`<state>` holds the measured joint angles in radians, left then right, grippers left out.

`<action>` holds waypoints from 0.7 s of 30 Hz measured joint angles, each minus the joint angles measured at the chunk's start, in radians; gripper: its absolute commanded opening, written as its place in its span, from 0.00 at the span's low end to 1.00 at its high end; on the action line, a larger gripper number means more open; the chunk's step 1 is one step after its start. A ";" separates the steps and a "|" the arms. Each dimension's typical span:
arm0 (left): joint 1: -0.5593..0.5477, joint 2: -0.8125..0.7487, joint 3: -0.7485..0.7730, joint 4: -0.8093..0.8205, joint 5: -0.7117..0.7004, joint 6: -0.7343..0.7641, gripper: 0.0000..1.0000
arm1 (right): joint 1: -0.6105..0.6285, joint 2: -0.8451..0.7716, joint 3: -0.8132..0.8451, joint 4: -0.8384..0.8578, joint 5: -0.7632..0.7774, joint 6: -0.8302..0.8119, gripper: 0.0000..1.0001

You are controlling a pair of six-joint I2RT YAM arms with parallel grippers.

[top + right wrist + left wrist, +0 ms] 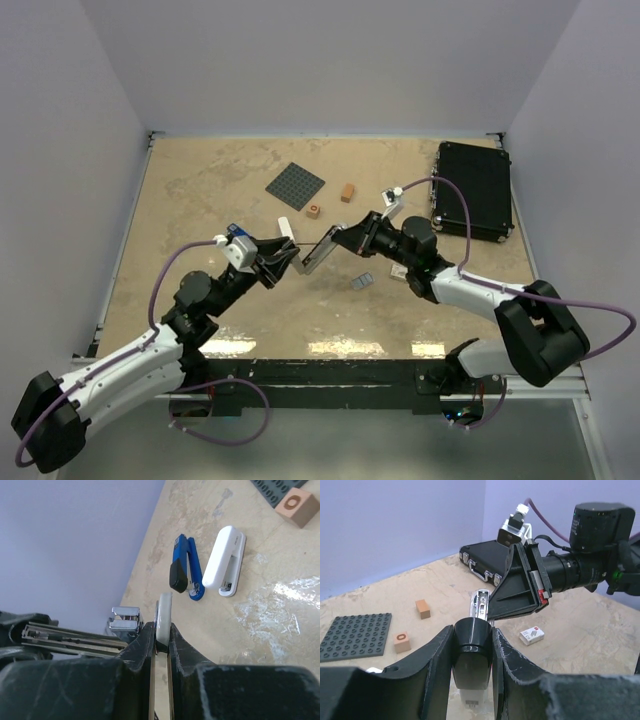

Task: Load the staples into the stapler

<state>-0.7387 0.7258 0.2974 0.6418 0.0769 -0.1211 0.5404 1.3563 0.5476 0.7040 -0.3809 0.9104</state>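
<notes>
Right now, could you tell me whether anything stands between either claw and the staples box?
Nothing lies on or against the staples box; it sits uncovered on the table. But the left claw and right claw both grip the stapler, so neither is free.

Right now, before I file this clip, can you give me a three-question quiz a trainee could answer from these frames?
1. True or false: the staples box lies on the table, in neither gripper.
2. How many small orange blocks lie on the table? A) one B) two C) four
3. Fill in: the stapler raised over the table is gripped by ___ gripper(s).

Key
1. True.
2. B.
3. Both: the left gripper clamps its black body and the right gripper pinches its whitish top part.
</notes>
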 measured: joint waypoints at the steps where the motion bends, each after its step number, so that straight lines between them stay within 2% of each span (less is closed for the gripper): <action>1: -0.003 -0.025 -0.014 0.000 -0.016 -0.014 0.00 | -0.017 -0.001 -0.010 0.013 -0.007 0.022 0.00; 12: -0.016 -0.267 -0.163 -0.037 -0.175 -0.235 0.00 | -0.229 -0.018 -0.055 0.228 -0.039 0.349 0.00; 18: -0.016 -0.275 -0.200 -0.003 -0.197 -0.315 0.22 | -0.248 -0.018 -0.055 0.283 -0.038 0.455 0.00; 19: -0.016 -0.269 -0.201 0.005 -0.197 -0.325 0.34 | -0.251 -0.017 -0.055 0.298 -0.037 0.473 0.00; 21: -0.016 -0.255 -0.203 0.022 -0.198 -0.341 0.46 | -0.256 -0.016 -0.055 0.316 -0.037 0.495 0.00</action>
<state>-0.7551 0.4706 0.0948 0.6640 -0.1207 -0.4625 0.2848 1.3399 0.4927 1.0203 -0.4179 1.4052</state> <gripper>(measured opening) 0.378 0.109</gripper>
